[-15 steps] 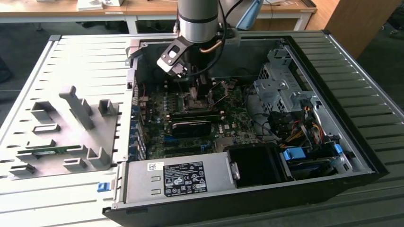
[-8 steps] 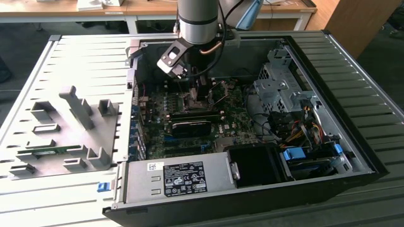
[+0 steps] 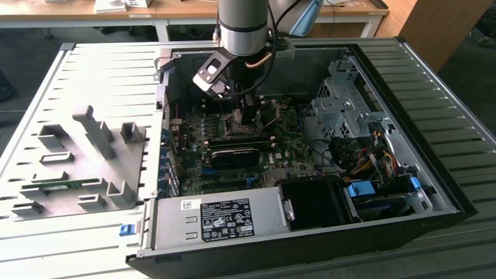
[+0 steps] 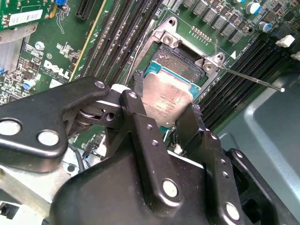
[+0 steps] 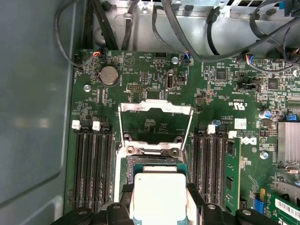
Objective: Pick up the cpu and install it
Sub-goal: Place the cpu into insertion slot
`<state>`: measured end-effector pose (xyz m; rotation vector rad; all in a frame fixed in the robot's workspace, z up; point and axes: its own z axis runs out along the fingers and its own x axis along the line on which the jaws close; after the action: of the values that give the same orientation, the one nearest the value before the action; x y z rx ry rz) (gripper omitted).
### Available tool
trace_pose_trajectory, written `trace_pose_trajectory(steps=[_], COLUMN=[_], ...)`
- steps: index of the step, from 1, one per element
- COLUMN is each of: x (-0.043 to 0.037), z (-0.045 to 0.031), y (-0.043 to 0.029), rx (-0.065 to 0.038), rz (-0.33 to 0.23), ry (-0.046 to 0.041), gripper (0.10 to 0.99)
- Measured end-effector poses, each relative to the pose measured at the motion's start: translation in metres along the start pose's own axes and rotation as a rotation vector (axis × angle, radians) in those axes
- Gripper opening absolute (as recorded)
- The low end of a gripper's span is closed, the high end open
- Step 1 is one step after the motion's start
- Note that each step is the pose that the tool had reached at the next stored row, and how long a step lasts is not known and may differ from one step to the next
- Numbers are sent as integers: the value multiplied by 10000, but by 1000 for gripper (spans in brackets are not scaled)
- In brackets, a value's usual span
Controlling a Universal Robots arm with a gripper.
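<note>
The cpu (image 4: 168, 96), a flat square chip with a silver-grey top, sits between the black fingers (image 4: 138, 105) of my gripper (image 4: 165, 111), which is shut on its two opposite edges. It hangs tilted at the near edge of the open dark socket (image 4: 180, 56) on the green motherboard, and I cannot tell whether it touches the socket. In the first wrist view the cpu (image 5: 159, 194) lies just before the socket frame (image 5: 152, 151), with the load plate (image 5: 156, 107) swung up beyond it. In the exterior view my gripper (image 3: 245, 111) reaches down into the open computer case (image 3: 434, 139).
Black memory slots (image 5: 91, 164) flank the socket on both sides, and a green memory stick (image 5: 232, 173) stands in one. The thin socket lever (image 4: 248, 77) sticks out sideways. Cables (image 5: 187, 33) and a drive cage (image 3: 349, 104) crowd the case. A grey fixture tray (image 3: 78, 163) lies at the exterior view's left.
</note>
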<state>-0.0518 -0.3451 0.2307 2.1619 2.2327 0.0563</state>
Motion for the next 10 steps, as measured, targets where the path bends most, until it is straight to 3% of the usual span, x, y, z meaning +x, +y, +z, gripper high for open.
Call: trace_pose_trajectory(steps=[10], x=[19], z=[83], y=[-3], rx=[1], rz=[49], ry=[-4], gripper=[529])
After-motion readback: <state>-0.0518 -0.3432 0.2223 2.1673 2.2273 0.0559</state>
